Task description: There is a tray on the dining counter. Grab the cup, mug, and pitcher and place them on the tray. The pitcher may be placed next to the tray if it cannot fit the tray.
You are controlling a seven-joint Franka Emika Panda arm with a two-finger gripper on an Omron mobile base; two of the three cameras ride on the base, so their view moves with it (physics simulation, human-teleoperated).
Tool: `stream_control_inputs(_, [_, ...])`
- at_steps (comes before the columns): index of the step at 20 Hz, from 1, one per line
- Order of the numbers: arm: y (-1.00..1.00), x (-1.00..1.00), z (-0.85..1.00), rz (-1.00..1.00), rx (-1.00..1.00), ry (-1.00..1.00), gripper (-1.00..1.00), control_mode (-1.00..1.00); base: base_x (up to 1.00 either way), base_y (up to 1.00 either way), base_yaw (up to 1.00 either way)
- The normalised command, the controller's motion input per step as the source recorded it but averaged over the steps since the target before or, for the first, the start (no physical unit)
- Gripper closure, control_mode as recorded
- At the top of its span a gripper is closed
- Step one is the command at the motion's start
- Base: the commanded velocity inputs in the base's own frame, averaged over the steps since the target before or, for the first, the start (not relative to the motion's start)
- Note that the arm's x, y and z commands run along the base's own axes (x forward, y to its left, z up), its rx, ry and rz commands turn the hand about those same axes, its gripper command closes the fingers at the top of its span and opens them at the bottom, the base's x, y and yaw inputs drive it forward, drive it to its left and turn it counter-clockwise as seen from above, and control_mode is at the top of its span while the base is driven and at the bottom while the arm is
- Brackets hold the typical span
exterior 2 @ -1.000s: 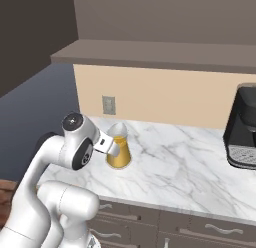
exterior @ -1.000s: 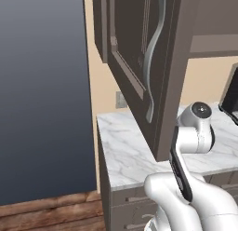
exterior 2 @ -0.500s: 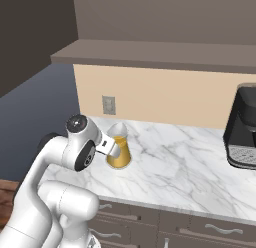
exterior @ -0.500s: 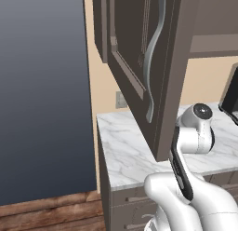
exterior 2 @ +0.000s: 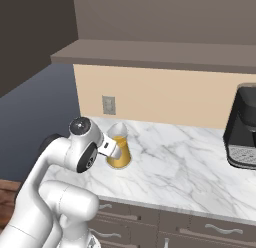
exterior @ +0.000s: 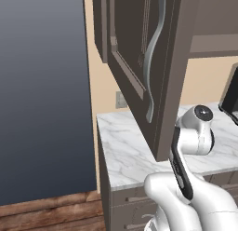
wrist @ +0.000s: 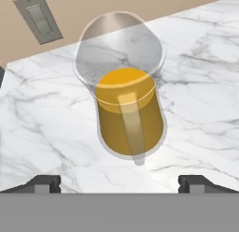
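So the pitcher (exterior 2: 119, 151) is sitting upright on the marble worktop (exterior 2: 185, 167), toward the left end of it, and that's my anchor for everything else here. It's amber-yellow in the lower body with a pale clear rounded top. In the hand view the pitcher (wrist: 125, 109) is seen from above and a bit in front, amber part nearer the camera, clear top farther away, a vertical strip running down its near face.

The gripper (wrist: 119, 182) is right in front of the pitcher with its fingers spread wide. Both dark fingertips (wrist: 42, 183) poke up at the bottom of the hand view, one on each side of the pitcher, and neither touches it. Nothing is held between them. From the right base view the hand is just beside the pitcher on its left, partly overlapping it; can't tell from that angle whether anything touches.

Behind the pitcher, on the beige wall, there's a grey wall outlet (exterior 2: 108, 105), slightly to its left. Well off to the pitcher's right on the same worktop stands a black coffee machine (exterior 2: 243, 127). Above the pitcher hangs a dark cabinet, and in the left base view its open cabinet door (exterior: 144, 62) with a curved metal handle hangs over the worktop. Drawers (exterior 2: 200, 227) run under the worktop's front edge below the pitcher.
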Motion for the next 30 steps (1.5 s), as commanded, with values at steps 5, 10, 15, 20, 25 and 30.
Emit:
stream_control_inputs(5, [-0.02,0.07,-0.06,0.0,0.0,0.0,-1.0,-1.0,0.0,0.0,0.0])
stream_control_inputs(10, [-0.03,0.11,-0.06,0.0,0.0,0.0,-1.0,-1.0,0.0,0.0,0.0])
stream_control_inputs(15, [0.0,0.22,-0.01,0.0,0.0,0.0,-1.0,-1.0,0.0,0.0,0.0])
stream_control_inputs(20, [0.0,0.22,0.0,0.0,0.0,0.02,-1.0,-1.0,0.0,0.0,0.0])
stream_control_inputs(25, [0.0,0.12,0.0,0.0,0.0,0.07,-1.0,-1.0,0.0,0.0,0.0])
stream_control_inputs(30, [0.0,0.05,0.0,0.0,0.0,0.11,-1.0,-1.0,0.0,0.0,0.0])
